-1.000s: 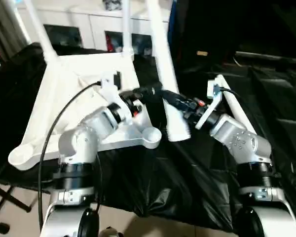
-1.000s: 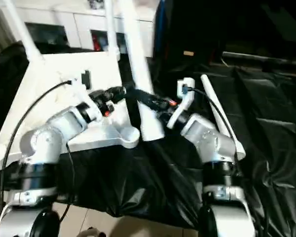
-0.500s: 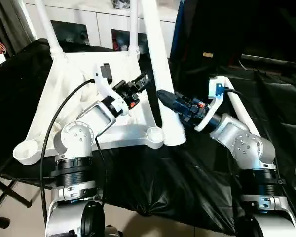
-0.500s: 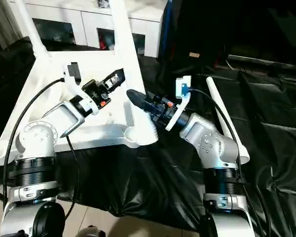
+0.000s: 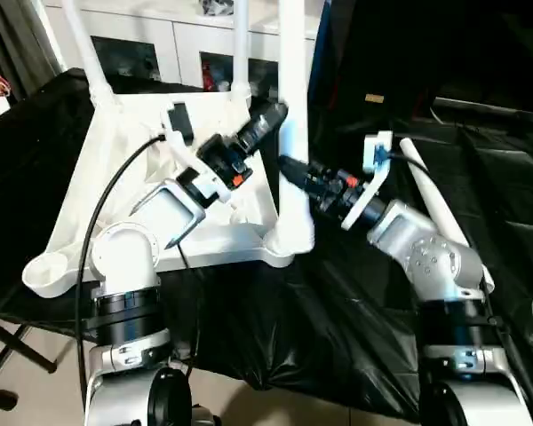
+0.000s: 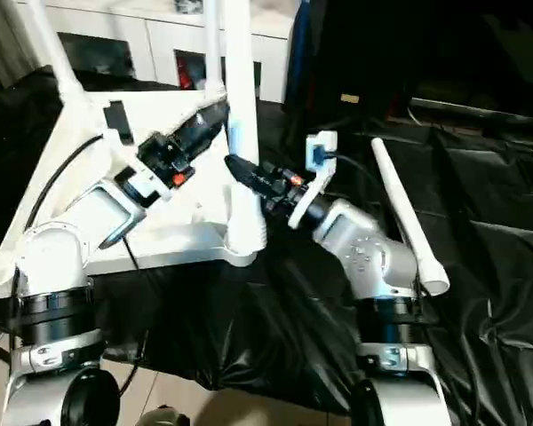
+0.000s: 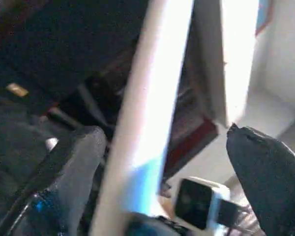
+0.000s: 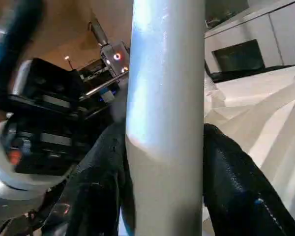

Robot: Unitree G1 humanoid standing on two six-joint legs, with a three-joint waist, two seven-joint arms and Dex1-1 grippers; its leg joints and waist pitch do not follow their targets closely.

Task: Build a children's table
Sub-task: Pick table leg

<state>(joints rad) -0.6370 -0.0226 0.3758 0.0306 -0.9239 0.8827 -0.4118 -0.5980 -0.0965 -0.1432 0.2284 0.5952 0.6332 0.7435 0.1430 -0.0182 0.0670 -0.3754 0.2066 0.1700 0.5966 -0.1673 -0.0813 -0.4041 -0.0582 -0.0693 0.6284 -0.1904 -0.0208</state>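
Observation:
The white table top [image 5: 98, 177] lies upside down on black cloth, with two legs [image 5: 80, 44] [image 5: 241, 44] standing in its far corner sockets. A third white leg [image 5: 293, 89] stands nearly upright, its lower end at the near right corner socket [image 5: 284, 247]; how deep it sits is hidden. My right gripper [image 5: 293, 173] is shut on this leg, one finger [image 8: 236, 187] pressed to each side. My left gripper [image 5: 275, 114] is higher up, open, with its spread fingers [image 7: 270, 177] pointing at the leg. The fourth leg [image 5: 440, 204] lies on the cloth at the right.
A white cabinet with glass doors [image 5: 160, 44] stands behind the table top. The near left corner socket [image 5: 44, 275] sits at the edge of the cloth-covered stand. Black cloth [image 5: 293, 337] hangs over the front edge. Dark equipment fills the back right.
The third leg has swung from leaning left to nearly upright, its lower end moving over the near right socket. My left gripper has risen and opened wider beside the leg.

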